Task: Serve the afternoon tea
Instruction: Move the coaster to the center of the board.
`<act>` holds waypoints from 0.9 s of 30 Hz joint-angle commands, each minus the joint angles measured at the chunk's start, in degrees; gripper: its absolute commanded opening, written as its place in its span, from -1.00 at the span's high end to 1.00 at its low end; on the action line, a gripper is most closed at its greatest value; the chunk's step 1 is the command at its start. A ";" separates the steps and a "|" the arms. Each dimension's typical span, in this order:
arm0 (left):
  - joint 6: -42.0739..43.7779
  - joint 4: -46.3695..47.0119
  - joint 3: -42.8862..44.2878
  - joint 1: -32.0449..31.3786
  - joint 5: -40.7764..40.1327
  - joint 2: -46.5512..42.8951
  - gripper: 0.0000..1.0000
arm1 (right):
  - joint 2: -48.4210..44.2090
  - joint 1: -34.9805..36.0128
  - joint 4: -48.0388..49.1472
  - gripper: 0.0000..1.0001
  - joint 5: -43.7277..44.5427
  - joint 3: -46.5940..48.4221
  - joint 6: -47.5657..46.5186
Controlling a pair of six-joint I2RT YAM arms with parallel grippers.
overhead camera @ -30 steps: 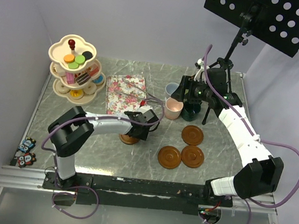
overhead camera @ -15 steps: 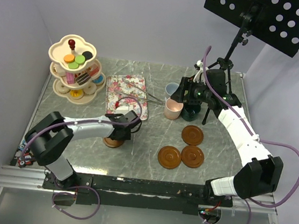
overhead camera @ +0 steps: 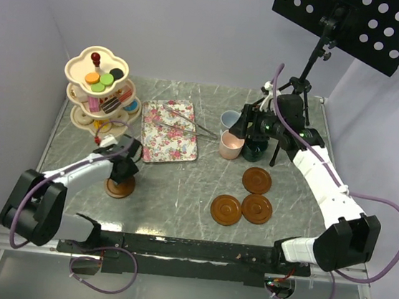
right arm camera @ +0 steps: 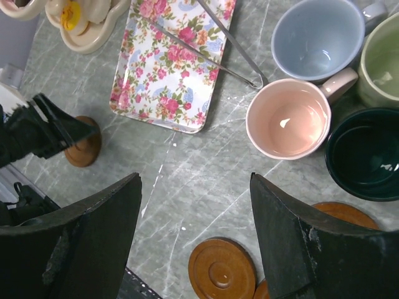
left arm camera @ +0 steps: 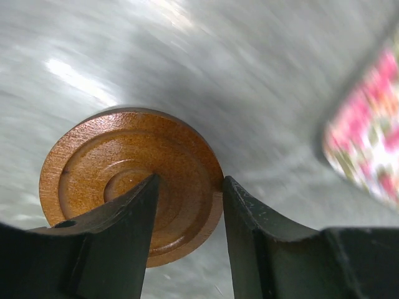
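Change: your left hand point(overhead camera: 122, 172) and its saucer point(left arm camera: 112, 156) are now at the near-left of the table point(overhead camera: 181, 183), having moved there from the centre.
Left hand: part open, sliding the saucer by its rim, one finger inside it and one outside.
Saucer: round, level, ringed face up, in front of the stand point(overhead camera: 97, 102).
Right hand point(right arm camera: 193, 180): spread wide above the pink mug point(right arm camera: 287, 118), unmoved.

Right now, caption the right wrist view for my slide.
Open right hand looks down on the pink mug, floral tray and metal tongs.
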 commanded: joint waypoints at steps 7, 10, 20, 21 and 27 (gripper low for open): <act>9.05 -0.46 -0.06 21.97 -0.16 0.54 -0.03 | -6.04 -0.26 1.25 -0.54 2.83 -2.05 -2.27; 13.27 2.88 1.70 29.62 2.92 3.35 -0.01 | -6.75 -0.26 1.07 -0.54 3.44 -2.49 -2.53; 20.58 5.96 12.94 37.72 1.96 15.74 0.05 | -8.07 -0.61 0.81 -0.55 5.90 -2.84 -3.67; 21.10 6.49 14.00 38.08 1.87 16.97 0.06 | -7.98 -0.61 0.63 -0.55 5.90 -2.67 -3.76; 23.22 6.49 21.90 39.31 0.82 23.92 0.07 | -7.10 -0.69 -0.16 -0.55 6.78 -2.23 -3.94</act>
